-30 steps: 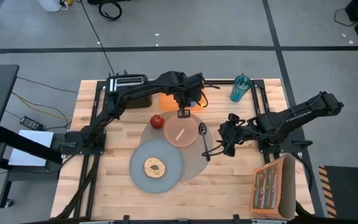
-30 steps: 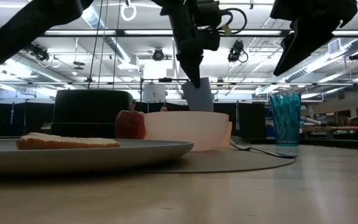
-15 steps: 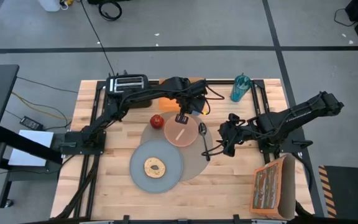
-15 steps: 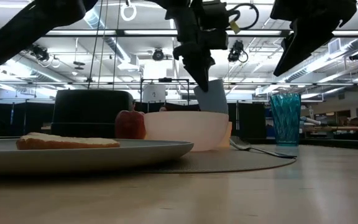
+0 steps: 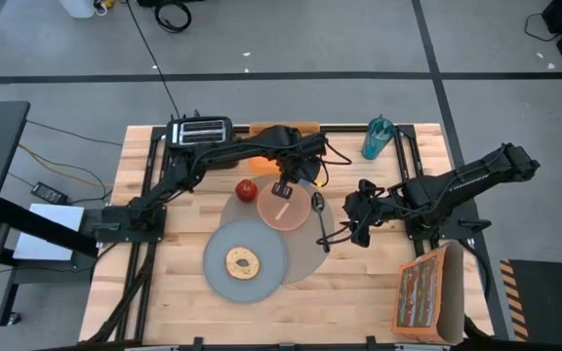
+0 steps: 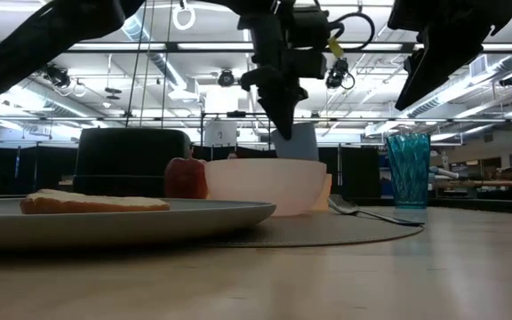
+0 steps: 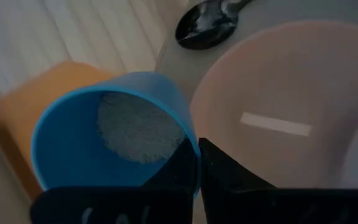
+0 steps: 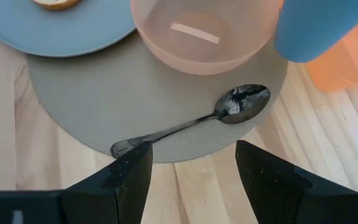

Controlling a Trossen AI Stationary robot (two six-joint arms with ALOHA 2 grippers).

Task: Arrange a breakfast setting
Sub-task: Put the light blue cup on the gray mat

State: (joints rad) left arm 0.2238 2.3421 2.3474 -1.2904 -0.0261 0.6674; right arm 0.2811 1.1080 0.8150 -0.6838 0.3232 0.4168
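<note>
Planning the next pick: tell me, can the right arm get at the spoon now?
Probably yes: the right hand is open, hovering beside the spoon, which lies bare on the mat with nothing over it.

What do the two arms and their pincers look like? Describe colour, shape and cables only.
Both arms are dark, nearly black, built of jointed tubular segments. Black cables loop beside the left pincer, and more run along the right arm to the right pincer. Each pincer ends in two flat, dark, blunt fingers.
</note>
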